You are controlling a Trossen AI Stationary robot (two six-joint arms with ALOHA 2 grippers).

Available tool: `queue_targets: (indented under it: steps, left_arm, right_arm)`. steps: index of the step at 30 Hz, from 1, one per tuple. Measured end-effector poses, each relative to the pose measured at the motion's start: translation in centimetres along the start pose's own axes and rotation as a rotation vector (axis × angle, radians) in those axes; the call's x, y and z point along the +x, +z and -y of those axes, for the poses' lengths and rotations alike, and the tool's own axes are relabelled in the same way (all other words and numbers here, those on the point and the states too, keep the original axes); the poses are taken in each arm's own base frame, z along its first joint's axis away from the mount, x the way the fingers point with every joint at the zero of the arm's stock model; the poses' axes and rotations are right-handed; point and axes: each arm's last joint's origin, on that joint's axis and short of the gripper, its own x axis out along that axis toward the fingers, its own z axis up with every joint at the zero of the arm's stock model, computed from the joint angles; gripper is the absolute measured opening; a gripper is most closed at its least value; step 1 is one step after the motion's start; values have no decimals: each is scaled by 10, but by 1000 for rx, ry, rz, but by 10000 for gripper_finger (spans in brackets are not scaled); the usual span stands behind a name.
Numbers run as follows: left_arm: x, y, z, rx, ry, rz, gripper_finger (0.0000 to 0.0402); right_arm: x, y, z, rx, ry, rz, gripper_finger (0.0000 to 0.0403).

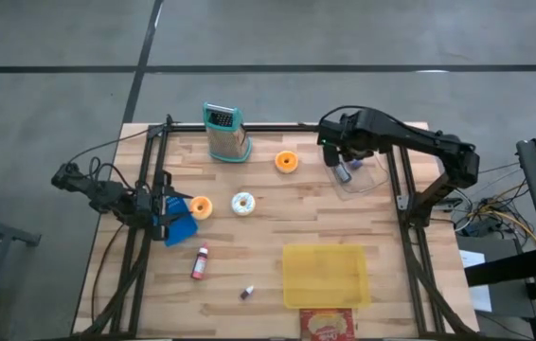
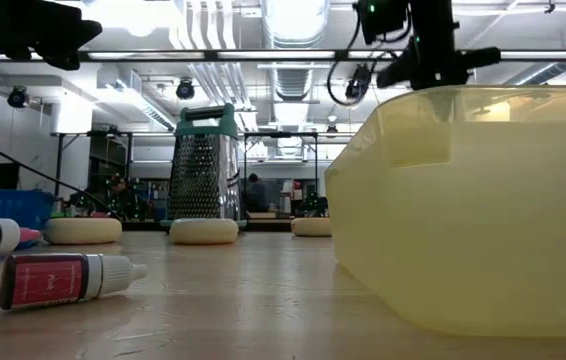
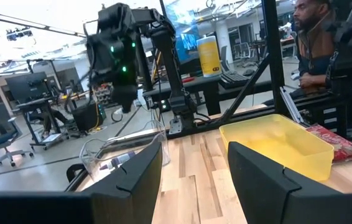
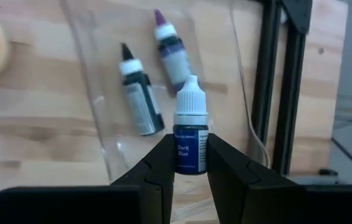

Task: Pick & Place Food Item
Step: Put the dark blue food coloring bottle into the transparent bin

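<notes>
Right end effector (image 4: 190,163) pinched a dark blue dye bottle (image 4: 191,134) above the clear tray (image 4: 101,118) holding two more bottles. Placing step; next likely lower and release. Left end effector (image 3: 194,174) spread, idle at the worktop's (image 1: 259,256) left edge.

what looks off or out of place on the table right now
Two small dropper bottles lie tipped over on the bare wood: a red one and a purple one beside the yellow tub. The right gripper holds a dark blue bottle over a clear tray. No spills show.
</notes>
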Motion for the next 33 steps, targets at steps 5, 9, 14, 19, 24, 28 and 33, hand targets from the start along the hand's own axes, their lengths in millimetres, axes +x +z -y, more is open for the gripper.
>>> queue_targets:
  steps: [5,9,14,19,24,28,33]
  left_arm:
    - [0,0,0,-1,0,0,188]
    - [0,0,0,0,0,0,188]
    - [0,0,0,0,0,0,188]
    - [0,0,0,0,0,0,188]
    - [0,0,0,0,0,0,188]
    - [0,0,0,0,0,0,188]
    - [0,0,0,0,0,0,188]
  right_arm:
    - [27,-2,-1,22,-14,-72,72]
    - [46,-3,-3,22,-3,-88,73]
    - [69,-4,-8,13,50,-106,73]
    - [89,-10,-12,-15,90,-108,73]
    - [106,-16,-6,-21,66,-163,73]
    - [120,-23,-2,9,60,-231,73]
    - [133,-32,4,-9,20,-263,73]
